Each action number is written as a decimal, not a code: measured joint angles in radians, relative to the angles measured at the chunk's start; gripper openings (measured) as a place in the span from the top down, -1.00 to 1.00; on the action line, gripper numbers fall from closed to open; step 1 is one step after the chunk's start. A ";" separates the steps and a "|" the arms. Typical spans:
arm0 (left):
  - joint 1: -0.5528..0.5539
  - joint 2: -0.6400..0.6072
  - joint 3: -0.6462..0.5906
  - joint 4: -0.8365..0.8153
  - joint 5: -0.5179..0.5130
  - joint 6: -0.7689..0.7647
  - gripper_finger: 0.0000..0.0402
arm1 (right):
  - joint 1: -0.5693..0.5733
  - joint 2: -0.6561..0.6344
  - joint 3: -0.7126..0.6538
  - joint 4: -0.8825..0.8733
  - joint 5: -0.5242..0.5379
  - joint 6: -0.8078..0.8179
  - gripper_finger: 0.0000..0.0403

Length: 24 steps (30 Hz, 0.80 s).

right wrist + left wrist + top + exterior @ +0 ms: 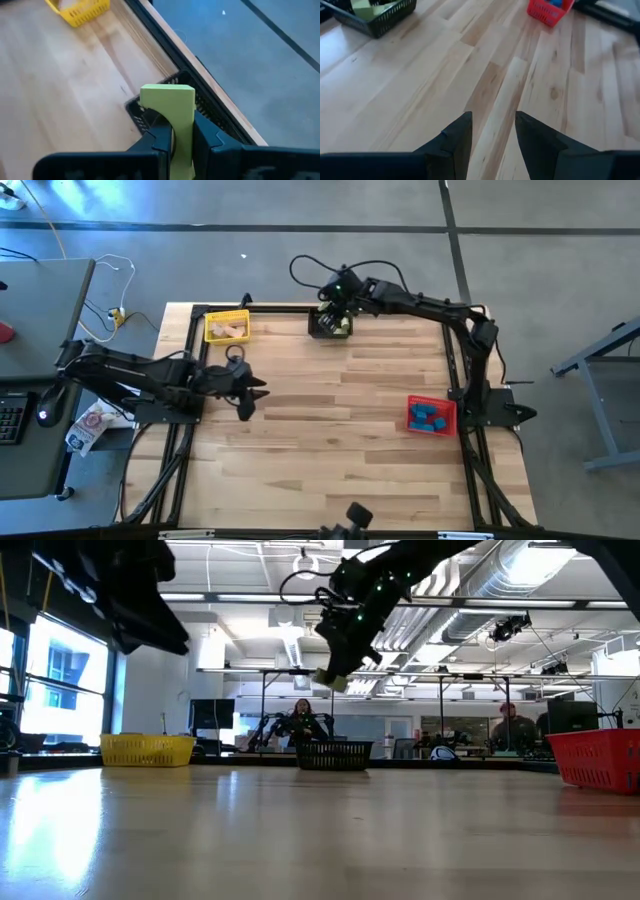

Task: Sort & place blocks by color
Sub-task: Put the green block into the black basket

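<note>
Three bins stand on my bench (330, 430): one yellow bin (227, 326) at the far left, one black bin (329, 327) at the middle of the far edge, one red bin (431, 414) near my right side; my right hand (182, 135) hangs above the black bin, its two fingers clamped on one light green block (172, 117), which stands upright between them and shows a curved cutout on one side; from the low view that block sits well above the bin's rim, touching nothing but my fingers; inside the black bin I see more green blocks (340, 326), too bunched to count; the yellow bin holds tan blocks (230, 330), perhaps two or three; the red bin holds blue blocks (430, 418), about four, though they overlap; my left hand (492, 132) waits over bare wood on the left part of the bench, its two fingers parted with nothing between them; no loose block lies on the open boards.
</note>
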 joint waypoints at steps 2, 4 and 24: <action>-0.007 -0.052 -0.036 0.015 -0.008 -0.006 0.33 | -0.009 0.023 0.000 0.023 -0.004 -0.014 0.90; -0.013 -0.108 -0.077 0.022 -0.011 -0.004 0.33 | -0.016 0.048 0.000 0.041 -0.006 -0.038 0.90; -0.085 -0.548 -0.379 0.201 -0.022 0.092 0.33 | -0.079 0.239 0.000 0.078 -0.015 -0.130 0.90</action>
